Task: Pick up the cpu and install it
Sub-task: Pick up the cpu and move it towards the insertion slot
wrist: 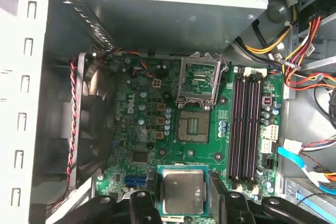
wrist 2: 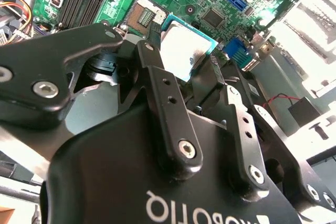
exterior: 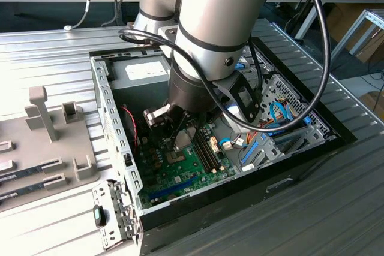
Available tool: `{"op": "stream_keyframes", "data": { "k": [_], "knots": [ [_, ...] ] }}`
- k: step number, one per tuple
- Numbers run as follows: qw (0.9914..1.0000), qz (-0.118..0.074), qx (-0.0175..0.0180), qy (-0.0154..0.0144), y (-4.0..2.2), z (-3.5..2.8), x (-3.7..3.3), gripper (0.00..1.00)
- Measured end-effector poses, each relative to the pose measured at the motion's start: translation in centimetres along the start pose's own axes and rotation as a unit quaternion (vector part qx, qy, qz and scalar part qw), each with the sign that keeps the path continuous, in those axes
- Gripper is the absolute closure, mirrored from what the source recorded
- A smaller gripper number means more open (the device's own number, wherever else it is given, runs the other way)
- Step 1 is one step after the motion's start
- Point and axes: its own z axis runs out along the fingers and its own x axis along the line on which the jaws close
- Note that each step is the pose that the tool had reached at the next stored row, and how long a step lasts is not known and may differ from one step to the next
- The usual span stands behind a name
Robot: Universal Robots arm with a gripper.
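Inside the open computer case (exterior: 114, 142), we are carrying the cpu (wrist: 182, 190), our gripper (wrist: 181, 203) clamping its edges, above the motherboard (wrist: 152, 145) while the socket (wrist: 190, 125) sits unfilled.

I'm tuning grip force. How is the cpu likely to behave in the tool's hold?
The cpu looks like a thin, flat, rigid square, so probably stiff and light. Its smooth metal top glares in the second wrist view, suggesting slippery surfaces. The tool grips it by its thin edges, so it might tilt or slip if squeezed unevenly.

Both wrist views look closely onto motherboard (wrist: 173, 129).
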Motion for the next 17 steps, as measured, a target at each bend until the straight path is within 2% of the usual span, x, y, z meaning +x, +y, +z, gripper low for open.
{"op": "stream_keyframes", "data": {
  "k": [17],
  "knots": [
    [1.0, 0.0, 0.0, 0.0, -0.14, 0.46, -0.54, 0.53]
  ]
}}
